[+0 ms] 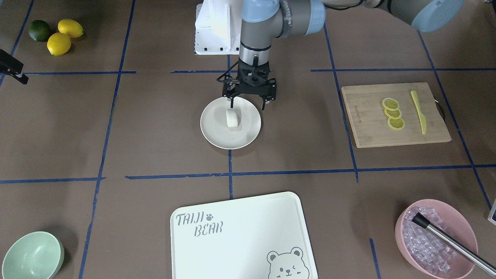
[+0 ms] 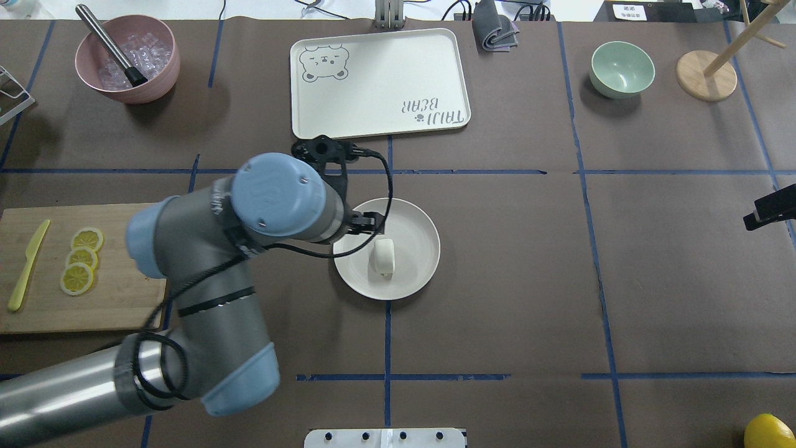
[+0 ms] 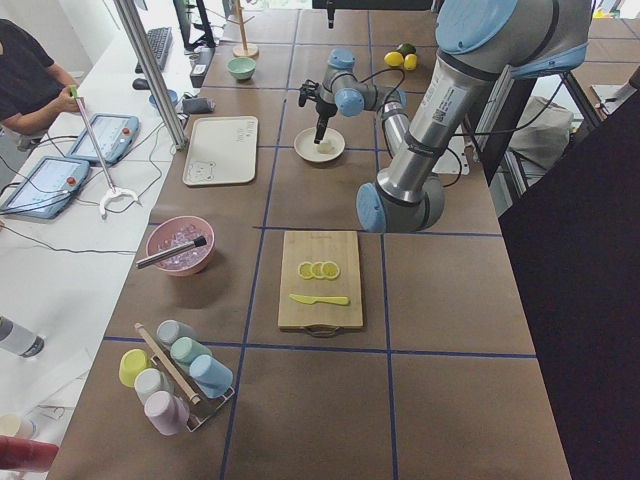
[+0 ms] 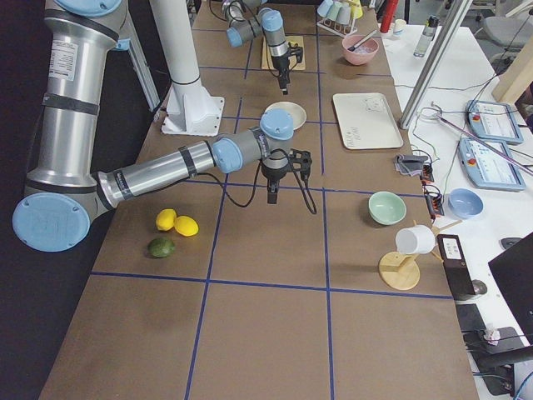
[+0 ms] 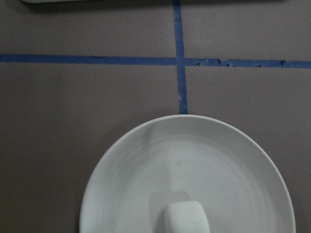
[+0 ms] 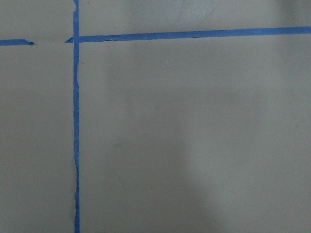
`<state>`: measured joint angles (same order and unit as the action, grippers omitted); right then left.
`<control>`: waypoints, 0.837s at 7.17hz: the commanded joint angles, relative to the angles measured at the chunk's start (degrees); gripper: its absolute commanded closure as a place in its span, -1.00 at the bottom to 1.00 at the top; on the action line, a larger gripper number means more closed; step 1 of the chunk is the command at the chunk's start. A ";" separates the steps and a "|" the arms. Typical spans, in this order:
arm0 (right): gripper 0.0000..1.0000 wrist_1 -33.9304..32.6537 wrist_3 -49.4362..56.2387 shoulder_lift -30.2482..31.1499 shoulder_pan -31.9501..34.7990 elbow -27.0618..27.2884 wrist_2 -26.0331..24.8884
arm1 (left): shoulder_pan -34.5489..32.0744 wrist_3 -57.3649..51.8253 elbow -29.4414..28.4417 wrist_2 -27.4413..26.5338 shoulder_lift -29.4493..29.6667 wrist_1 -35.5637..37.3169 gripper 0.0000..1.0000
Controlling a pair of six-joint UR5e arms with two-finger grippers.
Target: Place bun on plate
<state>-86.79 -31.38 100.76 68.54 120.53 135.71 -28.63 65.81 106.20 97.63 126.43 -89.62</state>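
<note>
One bun (image 1: 233,117) on plate (image 1: 214,135): judged light, soft, squashable; grip gently across sides. Left gripper (image 1: 248,104) fingers spread, empty; right gripper (image 4: 271,197): open, empty.

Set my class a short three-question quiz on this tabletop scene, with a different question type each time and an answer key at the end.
1. True or false: the bun lies on the plate.
2. Choose one. The left gripper is: A) shut on the bun; B) open, above the plate; C) shut and empty.
3. Fill in the number: ___ lemon slices lie on the cutting board.

Key: 1 true; 2 B; 3 three.
</note>
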 commanded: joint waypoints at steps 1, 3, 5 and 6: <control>-1.00 -0.66 8.22 1.63 4.99 -1.17 0.08 | -10.25 -15.98 12.13 11.82 -14.90 1.29 -0.99; -1.00 -0.84 17.10 4.08 10.27 -3.10 0.26 | -23.33 -36.00 13.85 21.51 -28.01 0.25 -0.99; -1.00 -0.84 25.45 7.33 13.97 -3.98 0.26 | -39.14 -59.03 5.66 31.94 -32.99 0.24 -0.99; -1.00 -0.84 28.10 9.00 14.86 -4.08 0.26 | -46.36 -70.71 -2.85 38.80 -33.09 0.15 -0.99</control>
<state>-87.62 -7.29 107.73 81.85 116.76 135.96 -65.95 8.91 111.77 128.52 94.48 -89.37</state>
